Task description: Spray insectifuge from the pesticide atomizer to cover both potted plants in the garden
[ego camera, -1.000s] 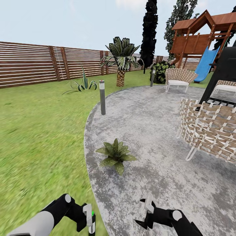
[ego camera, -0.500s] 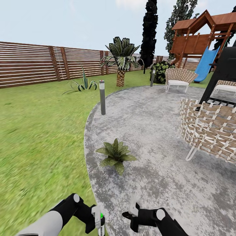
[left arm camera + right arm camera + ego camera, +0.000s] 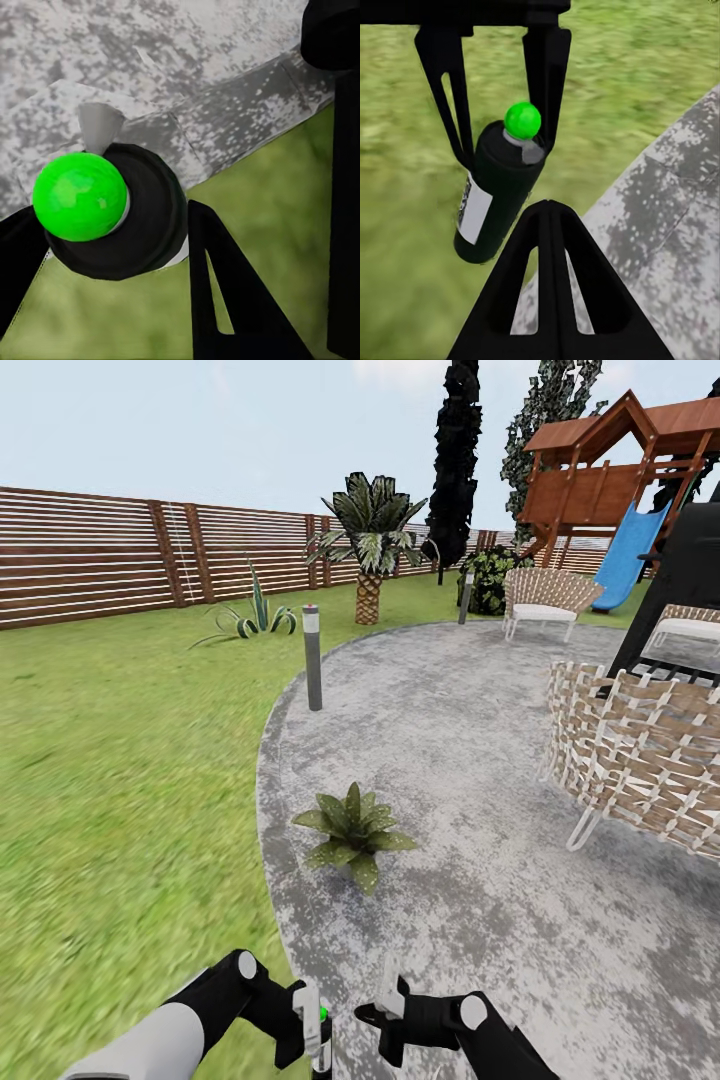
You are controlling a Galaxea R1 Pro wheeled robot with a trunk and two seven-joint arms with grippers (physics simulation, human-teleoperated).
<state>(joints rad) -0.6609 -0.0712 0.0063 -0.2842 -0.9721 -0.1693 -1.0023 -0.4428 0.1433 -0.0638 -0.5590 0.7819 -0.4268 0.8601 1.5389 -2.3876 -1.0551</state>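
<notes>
Closest to the robot, the left gripper (image 3: 316, 1028) pinches the slim black pesticide atomizer with a white label and a bright green ball on its black top (image 3: 499, 187). One black finger (image 3: 441, 82) presses on each side of the bottle. It hangs over the edge where the green lawn (image 3: 120, 760) meets the grey speckled paved round (image 3: 450, 760).

Just beside it is the right gripper (image 3: 385, 1000). Its black fingers point at the bottle, but I cannot tell if they are spread or pressed together.

A bit farther, on the paving near its edge, sits a small low potted plant with pointed green leaves (image 3: 352, 832). To the right stands a woven brown and white chair (image 3: 640, 755).

Farther out a thin grey post (image 3: 313, 657) stands up. Behind it are a spiky striped-leaf plant (image 3: 250, 618) and a scaly-trunked palm (image 3: 370, 550).

Far back runs the brown slatted wooden fence (image 3: 100, 555), with a wooden playhouse and blue slide (image 3: 625, 500) at the right.
</notes>
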